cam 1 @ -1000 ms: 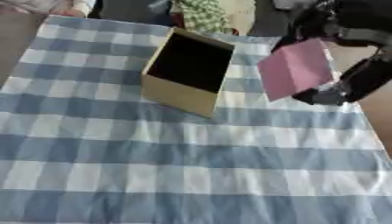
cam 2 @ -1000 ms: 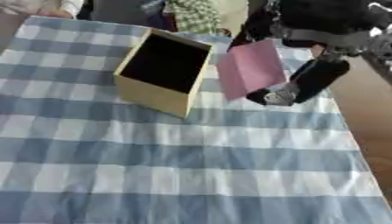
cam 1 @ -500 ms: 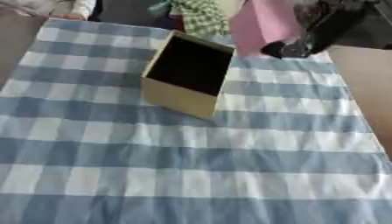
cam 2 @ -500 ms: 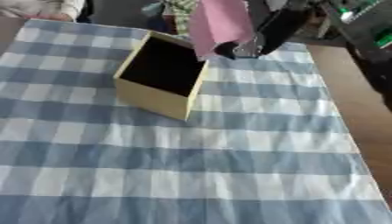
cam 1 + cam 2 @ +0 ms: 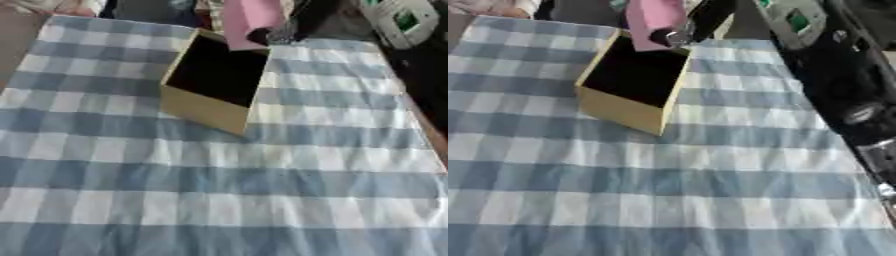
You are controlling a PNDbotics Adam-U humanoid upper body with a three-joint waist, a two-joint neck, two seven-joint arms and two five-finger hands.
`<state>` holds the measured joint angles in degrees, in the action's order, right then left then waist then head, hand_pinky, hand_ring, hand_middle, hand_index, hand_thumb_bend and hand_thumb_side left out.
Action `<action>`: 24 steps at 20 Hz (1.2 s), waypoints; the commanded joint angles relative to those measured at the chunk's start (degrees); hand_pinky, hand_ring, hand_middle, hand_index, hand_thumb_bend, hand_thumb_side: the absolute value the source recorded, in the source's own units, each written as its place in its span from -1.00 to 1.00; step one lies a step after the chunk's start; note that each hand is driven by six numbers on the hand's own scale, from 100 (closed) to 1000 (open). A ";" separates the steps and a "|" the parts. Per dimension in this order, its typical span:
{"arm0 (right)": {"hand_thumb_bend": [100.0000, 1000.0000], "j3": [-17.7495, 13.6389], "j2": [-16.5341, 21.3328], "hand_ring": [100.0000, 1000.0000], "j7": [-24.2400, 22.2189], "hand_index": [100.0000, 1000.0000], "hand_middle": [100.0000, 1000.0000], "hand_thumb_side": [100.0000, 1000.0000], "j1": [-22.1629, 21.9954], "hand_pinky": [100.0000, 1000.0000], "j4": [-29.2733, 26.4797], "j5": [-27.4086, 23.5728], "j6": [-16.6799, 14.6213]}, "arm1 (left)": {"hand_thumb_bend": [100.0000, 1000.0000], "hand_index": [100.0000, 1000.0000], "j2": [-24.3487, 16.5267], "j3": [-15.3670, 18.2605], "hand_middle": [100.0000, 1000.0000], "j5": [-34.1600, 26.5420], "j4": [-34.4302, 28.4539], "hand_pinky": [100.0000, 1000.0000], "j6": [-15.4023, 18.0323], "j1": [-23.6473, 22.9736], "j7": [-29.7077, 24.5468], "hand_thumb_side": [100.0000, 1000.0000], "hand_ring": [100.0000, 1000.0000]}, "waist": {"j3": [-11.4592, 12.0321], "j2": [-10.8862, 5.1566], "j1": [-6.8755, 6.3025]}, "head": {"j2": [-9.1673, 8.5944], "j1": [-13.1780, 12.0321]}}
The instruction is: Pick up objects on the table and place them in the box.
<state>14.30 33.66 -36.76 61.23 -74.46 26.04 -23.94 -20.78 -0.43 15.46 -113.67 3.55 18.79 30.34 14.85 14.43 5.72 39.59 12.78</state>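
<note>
Right hand [image 5: 682,31] comes in from the far right, fingers pinched on a thick pink object [image 5: 651,20] held over the far edge of the open tan box [image 5: 627,82]; object's top is cut off by the frame. Box sits on the blue checked tablecloth [image 5: 262,190], its inside dark. Left hand out of view.

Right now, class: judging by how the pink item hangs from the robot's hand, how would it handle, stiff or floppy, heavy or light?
The pink item looks thick and blocky, probably light. It keeps straight edges in the right hand, so likely fairly stiff. Released over the box, it may catch the rim.
</note>
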 commanded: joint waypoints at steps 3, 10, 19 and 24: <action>-1.00 -1.17 -2.59 -0.13 0.23 0.14 -0.34 -0.62 3.02 0.46 4.93 3.82 -1.14 | -0.76 0.33 -0.37 -0.25 0.05 -0.49 -0.93 -0.18 0.42 1.86 -0.38 0.74 0.11 | 0.76 -0.23 -0.32 | -1.23 1.25; -1.00 -2.50 -4.55 -0.12 2.86 0.14 -0.34 -0.60 3.40 0.47 10.62 10.00 -2.14 | -0.76 0.33 -0.57 -0.52 0.06 -0.57 -0.93 -0.17 1.16 3.57 -0.66 0.73 0.12 | 1.78 0.86 -0.11 | -1.99 2.32; -1.00 -2.72 -5.20 -0.11 4.17 0.16 -0.32 -0.61 2.93 0.47 13.02 13.18 -3.27 | -0.76 0.33 -0.38 -0.62 0.06 -0.78 -0.93 -0.18 1.27 4.29 -0.89 0.74 0.12 | 2.34 1.87 -0.20 | -2.62 2.74; -1.00 -2.39 -5.57 0.14 3.27 0.28 -0.16 -0.60 2.68 0.55 13.48 14.27 -4.24 | -0.76 0.33 -0.25 -0.61 0.06 -0.86 -0.93 -0.18 1.19 4.25 -0.93 0.74 0.12 | 2.45 2.02 -0.16 | -2.89 2.76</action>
<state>12.09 27.38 -33.28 62.99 -60.74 39.81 -27.78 -20.55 -1.26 14.68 -113.67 4.67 22.29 29.49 17.27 17.37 6.05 37.43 15.34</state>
